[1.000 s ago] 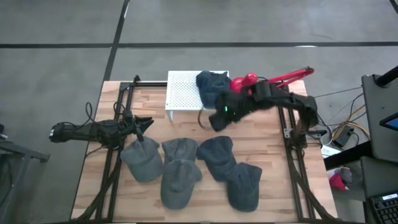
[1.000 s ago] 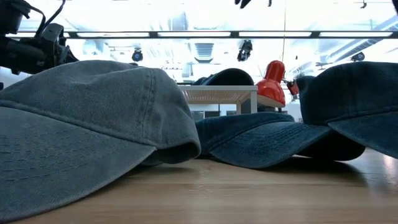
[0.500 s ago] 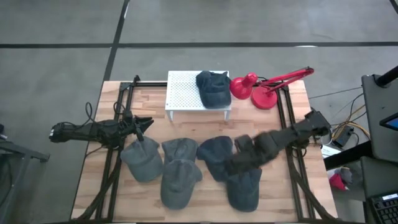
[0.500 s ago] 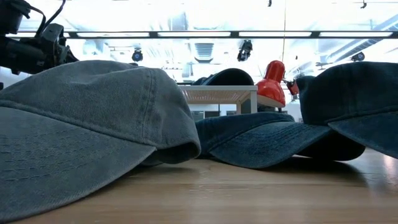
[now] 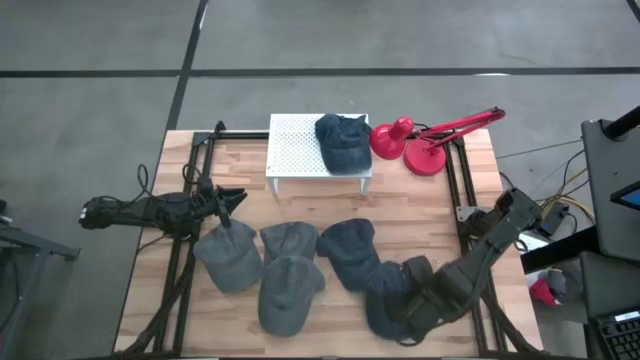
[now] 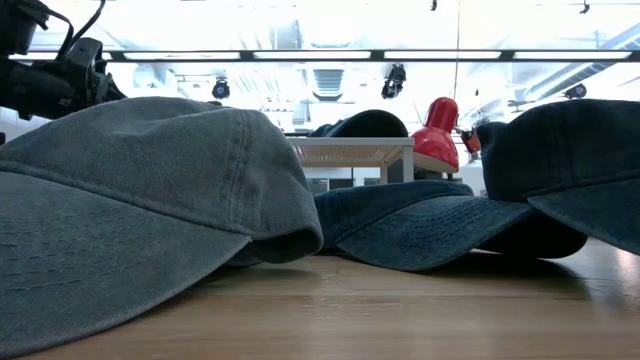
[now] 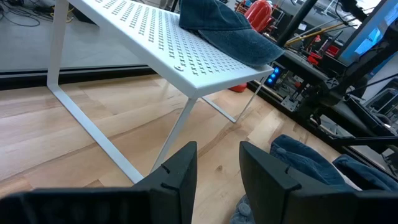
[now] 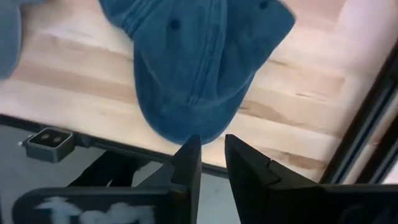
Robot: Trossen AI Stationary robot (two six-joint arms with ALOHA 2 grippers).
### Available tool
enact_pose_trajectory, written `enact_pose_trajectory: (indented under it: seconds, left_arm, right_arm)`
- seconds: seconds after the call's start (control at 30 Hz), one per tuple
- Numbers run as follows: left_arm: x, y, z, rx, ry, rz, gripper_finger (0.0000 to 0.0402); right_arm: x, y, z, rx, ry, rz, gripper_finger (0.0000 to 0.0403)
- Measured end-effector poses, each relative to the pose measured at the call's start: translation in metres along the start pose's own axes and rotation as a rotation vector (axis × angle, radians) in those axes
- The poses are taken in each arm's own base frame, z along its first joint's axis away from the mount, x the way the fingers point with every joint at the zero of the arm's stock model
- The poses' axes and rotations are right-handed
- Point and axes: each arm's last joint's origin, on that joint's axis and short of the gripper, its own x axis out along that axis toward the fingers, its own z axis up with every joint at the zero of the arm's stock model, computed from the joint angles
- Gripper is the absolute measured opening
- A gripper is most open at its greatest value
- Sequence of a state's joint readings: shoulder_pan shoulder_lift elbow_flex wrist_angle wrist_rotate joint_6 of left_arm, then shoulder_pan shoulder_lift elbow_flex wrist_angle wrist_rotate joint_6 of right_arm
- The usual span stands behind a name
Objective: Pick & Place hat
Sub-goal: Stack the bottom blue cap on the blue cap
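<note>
Several grey-blue caps lie crown up on the near half of the table, seen close in the low view [image 6: 130, 200]. One more cap [image 5: 343, 140] rests on the white perforated rack [image 5: 295, 145] at the far middle. My right gripper [image 5: 412, 300] hovers over the near-right cap [image 5: 385, 300]. In its wrist view the fingers [image 8: 212, 146] stand a narrow gap apart above that cap's [image 8: 199, 68] brim, touching nothing. My left gripper [image 5: 232, 197] waits at the table's left, slightly open [image 7: 217, 155], facing the rack [image 7: 155, 37].
A red desk lamp [image 5: 415, 140] stands to the right of the rack at the far edge. Black frame rails [image 5: 465, 200] run along both sides of the table. A small camera unit [image 8: 46, 140] sits at the table's near edge. Bare wood lies between the rack and the caps.
My right arm has swung away from the rack, toward the table's near right corner. It now hangs over the near-right cap. The cap on the rack has stayed where it was. The caps on the table have not moved.
</note>
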State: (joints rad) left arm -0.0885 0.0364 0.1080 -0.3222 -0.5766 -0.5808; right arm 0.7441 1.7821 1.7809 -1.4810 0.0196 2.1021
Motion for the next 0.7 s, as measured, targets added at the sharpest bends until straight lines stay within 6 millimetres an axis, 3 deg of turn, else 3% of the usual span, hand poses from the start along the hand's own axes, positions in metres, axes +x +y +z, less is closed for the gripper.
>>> enact_pose_trajectory:
  seconds: [0.43, 0.7]
  left_arm:
    - [0.0, 0.0, 0.0, 0.0, 0.0, 0.0, 0.0122]
    - [0.0, 0.0, 0.0, 0.0, 0.0, 0.0, 0.0122]
  right_arm:
    - [0.018, 0.003, -0.004, 0.039, -0.007, 0.028, 0.019]
    - [0.055, 0.001, 0.001, 0.101, -0.041, 0.0, 0.0245]
